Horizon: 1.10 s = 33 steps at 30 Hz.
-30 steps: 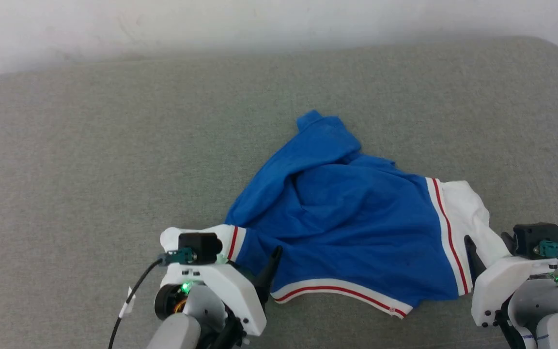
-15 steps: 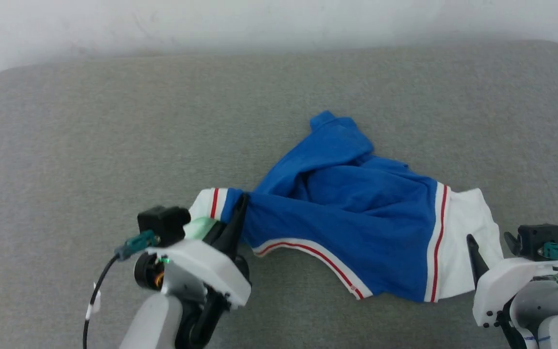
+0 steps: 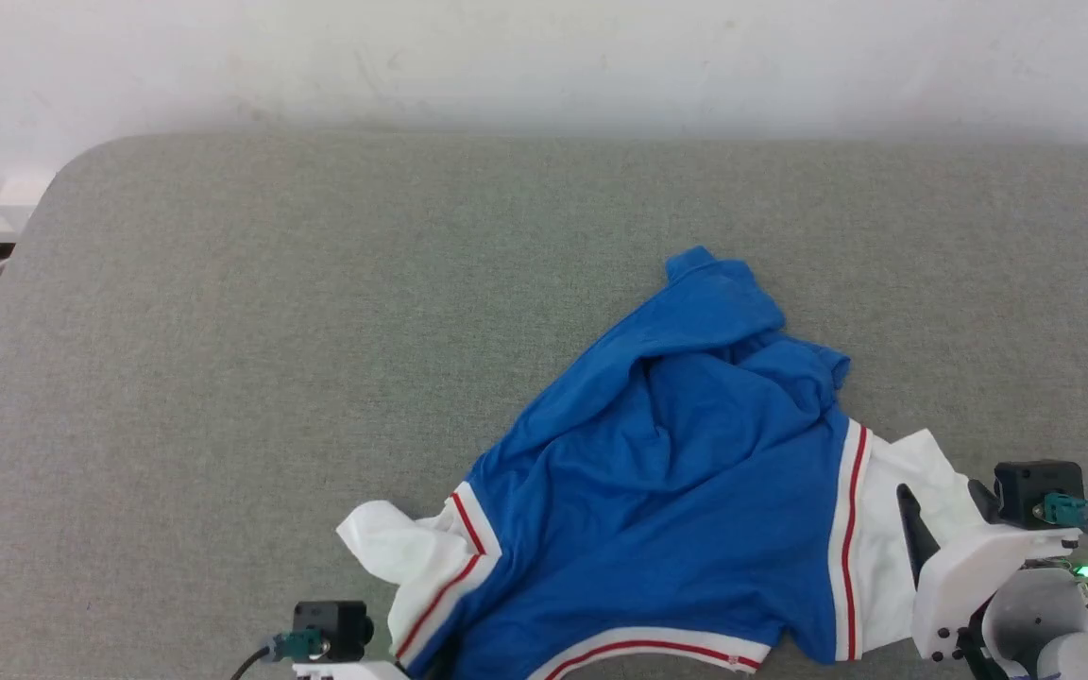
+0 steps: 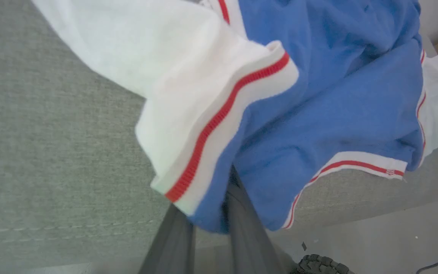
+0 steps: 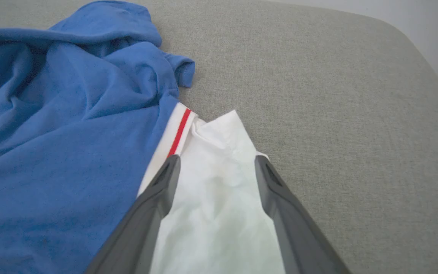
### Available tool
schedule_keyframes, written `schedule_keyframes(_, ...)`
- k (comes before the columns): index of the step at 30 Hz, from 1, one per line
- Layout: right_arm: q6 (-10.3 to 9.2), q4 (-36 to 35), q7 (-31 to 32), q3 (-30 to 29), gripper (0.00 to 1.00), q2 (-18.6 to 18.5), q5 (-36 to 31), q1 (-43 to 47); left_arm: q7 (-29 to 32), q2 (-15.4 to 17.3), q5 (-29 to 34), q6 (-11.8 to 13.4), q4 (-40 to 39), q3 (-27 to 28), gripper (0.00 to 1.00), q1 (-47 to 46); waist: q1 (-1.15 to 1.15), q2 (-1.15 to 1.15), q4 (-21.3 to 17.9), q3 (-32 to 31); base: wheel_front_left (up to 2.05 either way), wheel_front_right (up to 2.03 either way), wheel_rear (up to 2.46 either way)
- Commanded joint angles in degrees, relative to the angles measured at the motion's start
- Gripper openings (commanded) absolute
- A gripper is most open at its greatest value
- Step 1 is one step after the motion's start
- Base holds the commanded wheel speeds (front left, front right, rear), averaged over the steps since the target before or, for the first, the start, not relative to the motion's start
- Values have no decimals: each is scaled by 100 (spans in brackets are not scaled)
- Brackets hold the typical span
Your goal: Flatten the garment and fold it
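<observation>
left hand is clamped on the shirt at its blue edge by the striped trim; right hand is spread open above the shirt's white sleeve.

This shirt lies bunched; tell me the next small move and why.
Probably close the right gripper on the white sleeve below its open jaws: the left gripper pinches the garment by the other sleeve, so both could then stretch it flat.
</observation>
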Motion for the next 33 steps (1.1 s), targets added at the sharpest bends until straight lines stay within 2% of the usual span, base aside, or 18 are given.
schedule_keyframes(1, -12, 5, -14, 22, 100, 13, 28, 47, 10, 40, 44, 52, 48, 1, 100, -49, 1, 0, 5, -19, 0, 0, 0)
schedule_keyframes(8, -12, 7, -46, 3, 100, 16, 64, 149, -177, 309, 135, 371, 157, 298, 100, -32, 1, 0, -16, -98, 0, 0, 0)
schedule_keyframes(12, -12, 10, -80, -14, 100, 16, 134, 193, -340, 666, 415, 699, -141, 515, 100, -43, 1, 0, -51, -109, 0, 0, 0)
schedule_keyframes(15, -12, 22, -99, 21, 100, 16, 186, 198, -387, 854, 542, 787, -496, 599, 100, -167, 1, 0, -128, -85, 0, 0, 0)
schedule_keyframes(16, -12, 22, -105, 27, 100, 16, 201, 198, -423, 881, 546, 724, -659, 585, 100, -245, 1, 0, -151, -67, 0, 0, 0)
schedule_keyframes(18, -12, 6, -117, 22, 100, 16, 220, 196, -300, 890, 416, 405, -947, 433, 100, -410, 1, 0, -192, 1, 0, 0, 0)
schedule_keyframes(23, -12, -69, -120, 40, 100, 17, 226, 117, 544, 1046, 379, -126, -1144, -102, 100, -1012, 1, 0, -354, 264, 0, 0, 0)
schedule_keyframes(28, -12, -155, -122, 92, 100, 17, 247, 16, 1447, 1120, 315, -328, -739, -504, 100, -1716, 1, 0, -584, 573, 0, 0, 0)
schedule_keyframes(33, -12, -209, -166, 132, 100, 17, 308, -43, 1906, 1226, 336, -432, -150, -809, 100, -2259, 1, 0, -816, 855, 0, 0, 0)
